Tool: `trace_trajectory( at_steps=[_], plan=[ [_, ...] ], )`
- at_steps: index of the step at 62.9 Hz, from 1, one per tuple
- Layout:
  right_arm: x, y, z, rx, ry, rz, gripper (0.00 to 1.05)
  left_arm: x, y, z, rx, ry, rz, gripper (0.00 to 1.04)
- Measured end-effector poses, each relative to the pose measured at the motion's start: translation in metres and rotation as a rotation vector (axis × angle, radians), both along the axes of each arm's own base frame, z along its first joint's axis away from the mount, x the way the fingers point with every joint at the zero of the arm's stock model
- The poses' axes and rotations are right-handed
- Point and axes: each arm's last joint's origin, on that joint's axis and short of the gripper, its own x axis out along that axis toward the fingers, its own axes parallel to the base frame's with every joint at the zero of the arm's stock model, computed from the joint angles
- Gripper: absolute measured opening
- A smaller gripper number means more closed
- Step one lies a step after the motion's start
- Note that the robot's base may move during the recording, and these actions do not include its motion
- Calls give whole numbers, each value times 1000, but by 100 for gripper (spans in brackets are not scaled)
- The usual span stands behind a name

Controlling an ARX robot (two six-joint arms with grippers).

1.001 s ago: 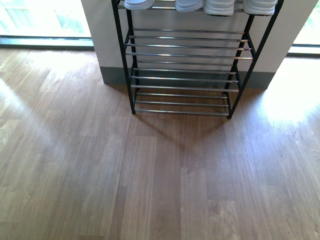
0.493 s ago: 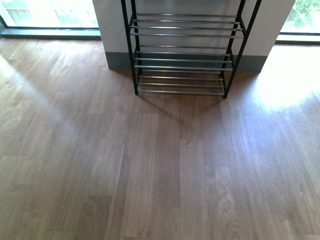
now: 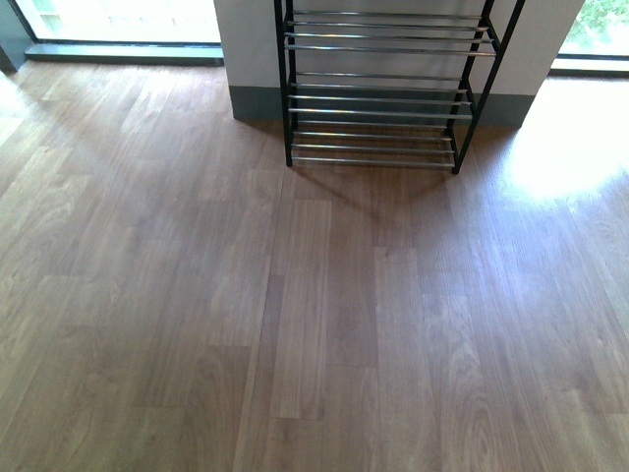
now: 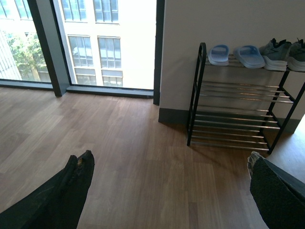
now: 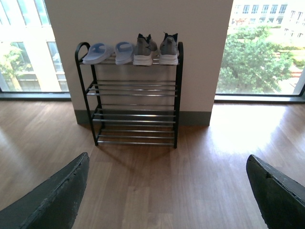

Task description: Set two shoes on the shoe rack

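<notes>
While both shoe pairs sit atop the rack, each hand hangs spread, empty.

Wood-plank floor, white wall with grey skirting, sunlit windows either side.

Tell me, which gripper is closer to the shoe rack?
Probably right, narrowly. The right gripper faces the shoe rack head-on; the left gripper stands off to one side. Neither touches it.
</notes>
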Motion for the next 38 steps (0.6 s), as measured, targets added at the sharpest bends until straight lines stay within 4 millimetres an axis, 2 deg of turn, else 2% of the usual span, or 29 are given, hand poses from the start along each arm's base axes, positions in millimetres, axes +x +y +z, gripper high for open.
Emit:
trace_trajectory(
  at_steps=[38],
  plan=[
    [0,0,0,0,0,-2,96,0,0,0,0,0,-3,95]
  ],
)
